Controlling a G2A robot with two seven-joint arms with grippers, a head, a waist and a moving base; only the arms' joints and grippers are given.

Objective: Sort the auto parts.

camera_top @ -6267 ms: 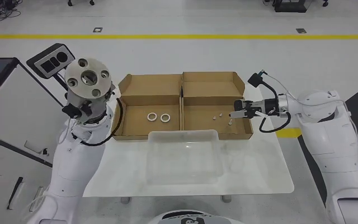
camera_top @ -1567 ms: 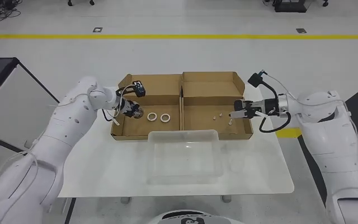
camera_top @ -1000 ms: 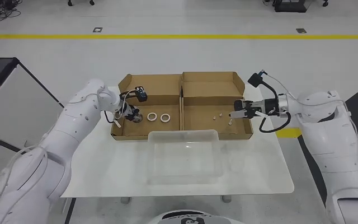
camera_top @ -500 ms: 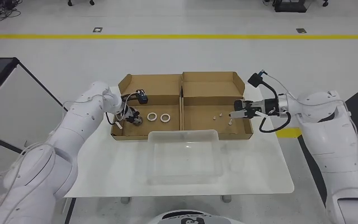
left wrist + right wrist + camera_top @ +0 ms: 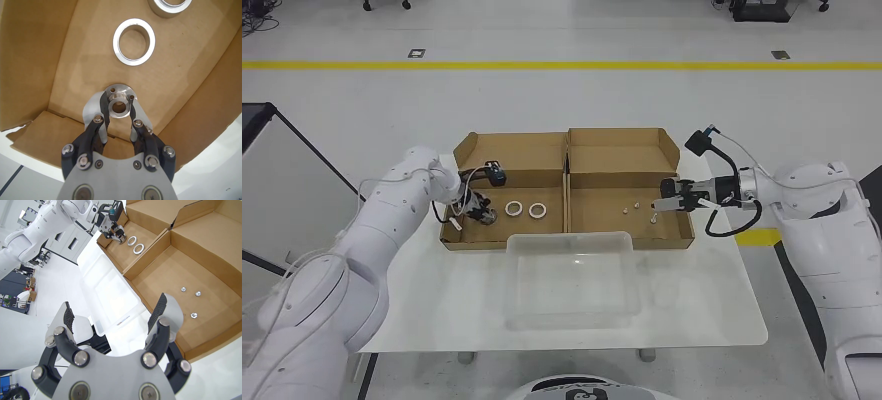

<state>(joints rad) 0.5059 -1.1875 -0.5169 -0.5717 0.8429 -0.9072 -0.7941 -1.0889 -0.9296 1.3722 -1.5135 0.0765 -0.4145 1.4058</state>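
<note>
My left gripper [image 5: 117,103] is opening around the neck of a flanged metal hub [image 5: 121,90]. The hub is low in the left cardboard box [image 5: 504,225], near its left wall; I cannot tell if the flange touches the floor. Two metal rings [image 5: 134,41] [image 5: 537,210] lie just beyond the hub. In the top view the left gripper [image 5: 479,208] is left of the rings. My right gripper [image 5: 115,309] stands open and holds nothing at the right edge of the right cardboard box [image 5: 617,228]. Three small bolts [image 5: 193,315] lie on that box's floor.
A clear plastic bin [image 5: 567,238] stands on the white table [image 5: 722,300] in front of both boxes. The boxes' raised flaps [image 5: 622,140] stand along their far side. Bare table lies to the right of the bin.
The left arm came from beside the table into the left box with the hub, and over the last second sank a little lower toward the box's left wall. The right arm has not moved.
</note>
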